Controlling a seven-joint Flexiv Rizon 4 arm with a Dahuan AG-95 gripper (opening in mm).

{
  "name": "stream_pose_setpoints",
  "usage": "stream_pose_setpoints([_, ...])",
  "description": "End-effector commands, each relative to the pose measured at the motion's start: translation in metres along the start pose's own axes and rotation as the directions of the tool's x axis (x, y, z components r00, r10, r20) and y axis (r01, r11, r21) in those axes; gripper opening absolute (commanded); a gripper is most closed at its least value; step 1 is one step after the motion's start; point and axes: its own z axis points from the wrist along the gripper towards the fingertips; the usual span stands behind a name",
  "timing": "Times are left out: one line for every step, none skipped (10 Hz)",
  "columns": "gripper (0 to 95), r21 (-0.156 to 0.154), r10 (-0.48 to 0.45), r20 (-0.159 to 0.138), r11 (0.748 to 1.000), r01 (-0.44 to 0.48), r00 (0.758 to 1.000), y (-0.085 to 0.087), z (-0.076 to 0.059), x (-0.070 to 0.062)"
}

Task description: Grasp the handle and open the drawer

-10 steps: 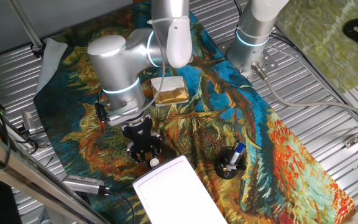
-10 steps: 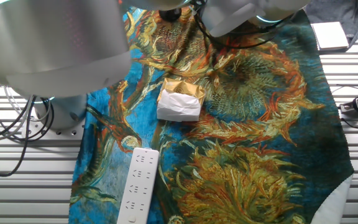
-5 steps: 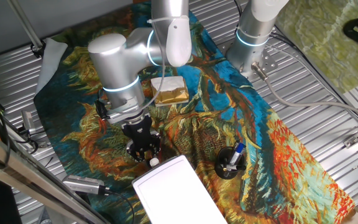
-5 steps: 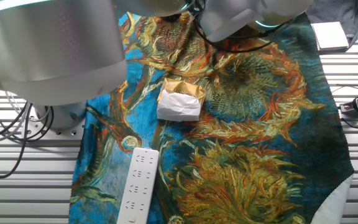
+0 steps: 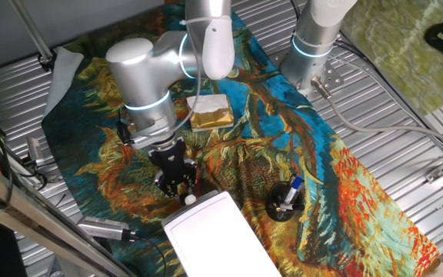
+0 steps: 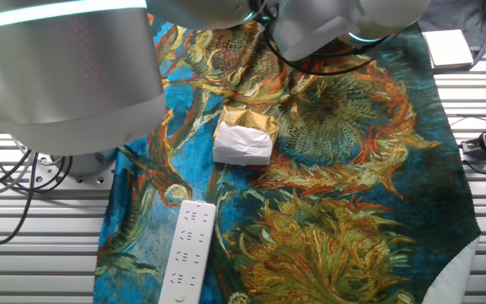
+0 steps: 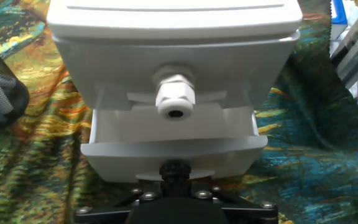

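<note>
- since the earlier frame my gripper (image 5: 184, 187) has shifted slightly away from the box (image 5: 214, 235).
- drawer (image 7: 173, 144): white, shallow, slid partly out.
- handle (image 7: 174, 167): finger state, i cannot tell.

Part of the table's covered in this loud sunflower-print cloth (image 6: 353, 169). There's a white-and-gold block (image 6: 245, 135) sitting on it, with a white power strip (image 6: 186, 251) lying near it. Off to the side I've got a black mesh pen holder (image 5: 284, 201) with a blue pen (image 5: 294, 187) stuck in it.
</note>
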Motion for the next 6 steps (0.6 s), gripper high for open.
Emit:
stream_pose_setpoints([0.0, -0.002, -0.004, -0.003, 1.000, 0.004, 1.000, 0.0011, -0.0043, 0.0015])
stream_pose_setpoints([0.0, -0.003, -0.006, -0.003, 1.000, 0.006, 1.000, 0.0009, -0.0051, 0.0027])
stream_pose_setpoints([0.0, -0.003, -0.006, -0.003, 1.000, 0.006, 1.000, 0.0010, -0.0049, 0.0034])
stream_pose_setpoints([0.0, -0.002, -0.007, -0.001, 1.000, 0.007, 1.000, 0.0014, -0.0036, 0.0056])
stream_pose_setpoints([0.0, -0.002, -0.007, 0.000, 1.000, 0.007, 1.000, 0.0019, -0.0042, 0.0068])
stream_pose_setpoints([0.0, -0.002, -0.008, -0.002, 1.000, 0.008, 1.000, 0.0022, -0.0066, 0.0078])
